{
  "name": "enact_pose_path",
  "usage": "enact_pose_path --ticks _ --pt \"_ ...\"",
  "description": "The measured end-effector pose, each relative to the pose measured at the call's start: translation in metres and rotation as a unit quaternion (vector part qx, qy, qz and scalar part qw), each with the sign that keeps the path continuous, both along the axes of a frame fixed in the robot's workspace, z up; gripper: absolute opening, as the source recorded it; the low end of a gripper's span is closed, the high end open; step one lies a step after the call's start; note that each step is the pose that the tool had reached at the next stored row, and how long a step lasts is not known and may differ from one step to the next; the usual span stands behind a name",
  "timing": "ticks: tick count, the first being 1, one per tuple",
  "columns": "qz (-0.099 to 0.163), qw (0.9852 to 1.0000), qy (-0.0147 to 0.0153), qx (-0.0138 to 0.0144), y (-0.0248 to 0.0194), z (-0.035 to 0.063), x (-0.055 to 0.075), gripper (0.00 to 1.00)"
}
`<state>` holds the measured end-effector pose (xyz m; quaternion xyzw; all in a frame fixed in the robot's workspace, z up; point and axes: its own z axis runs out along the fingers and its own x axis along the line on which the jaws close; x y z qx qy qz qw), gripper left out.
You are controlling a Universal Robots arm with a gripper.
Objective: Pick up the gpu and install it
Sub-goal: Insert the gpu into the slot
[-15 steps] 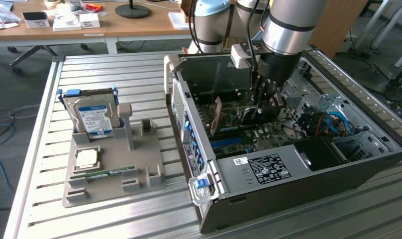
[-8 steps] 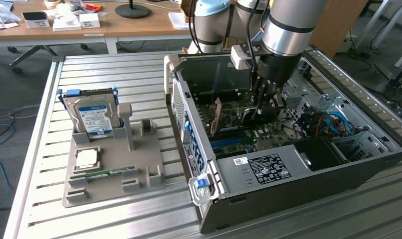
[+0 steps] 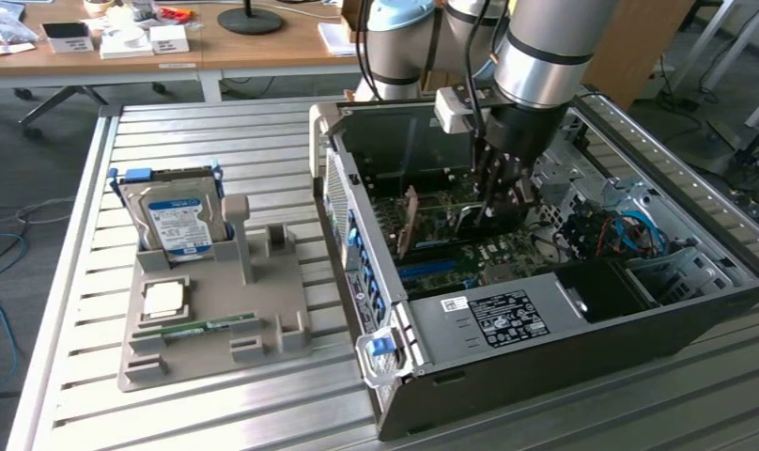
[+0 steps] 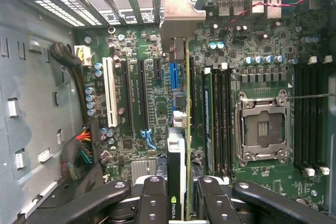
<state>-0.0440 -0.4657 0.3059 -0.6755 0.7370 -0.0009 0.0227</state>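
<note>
One arm (image 3: pixel 543 56) reaches into the open computer case (image 3: pixel 680 324), jaws clamped on the gpu (image 4: pixel 177 177), upright over the motherboard (image 4: pixel 142 103).

1. The gpu (image 4: pixel 177 177) is a thin green card with a black cooler and a silver end bracket.
2. It stands on edge inside the computer case (image 3: pixel 580 376), above the motherboard (image 4: pixel 157 108), possibly seated in a slot.

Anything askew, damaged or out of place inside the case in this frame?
Nothing stands out. The gpu stands on edge in the gripper, parallel to the motherboard slots, not tilted. The CPU socket is bare, with no visible damage.
</note>
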Motion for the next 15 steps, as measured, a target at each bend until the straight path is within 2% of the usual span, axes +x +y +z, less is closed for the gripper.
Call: enact_pose_path --ticks 15 --pt "0.0 1.0 0.0 0.0001 0.0 -0.0006 -0.0028 0.27"
